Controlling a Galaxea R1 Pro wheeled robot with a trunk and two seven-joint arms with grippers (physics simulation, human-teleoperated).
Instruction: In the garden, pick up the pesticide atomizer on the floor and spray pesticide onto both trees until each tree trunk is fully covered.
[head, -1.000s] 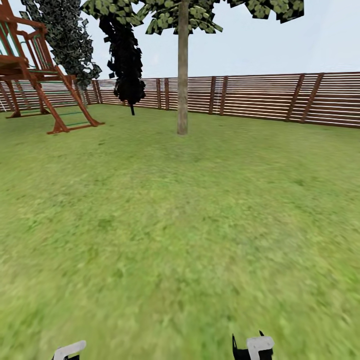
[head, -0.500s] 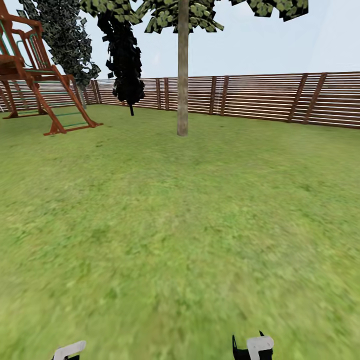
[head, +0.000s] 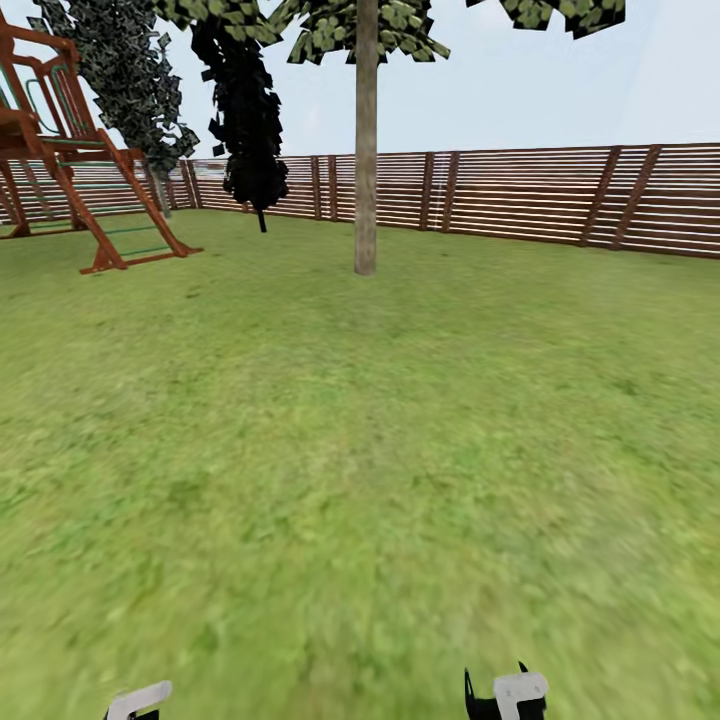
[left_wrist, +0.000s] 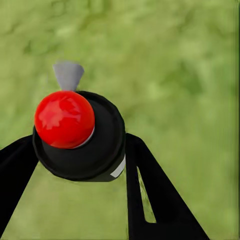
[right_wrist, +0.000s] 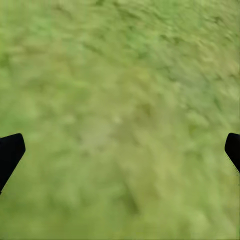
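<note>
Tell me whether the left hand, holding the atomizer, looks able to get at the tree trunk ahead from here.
Probably not. The tree trunk stands far off across open grass, near the fence. The left hand is shut on the atomizer. Nothing blocks the way; distance alone does.

I stand in a fenced back garden of a home. Green grass lawn (head: 330, 450) spreads all around me and fills the ground under both my wrists. A brown horizontal-slat wooden fence (head: 520, 195) closes the far side under a pale sky. A tall tree with a straight grey-brown trunk (head: 366, 150) rises from the grass, a narrow black cypress (head: 245, 110) stands near the fence, and a red-brown wooden play frame with a ladder (head: 70, 150) sits in the corner.
</note>
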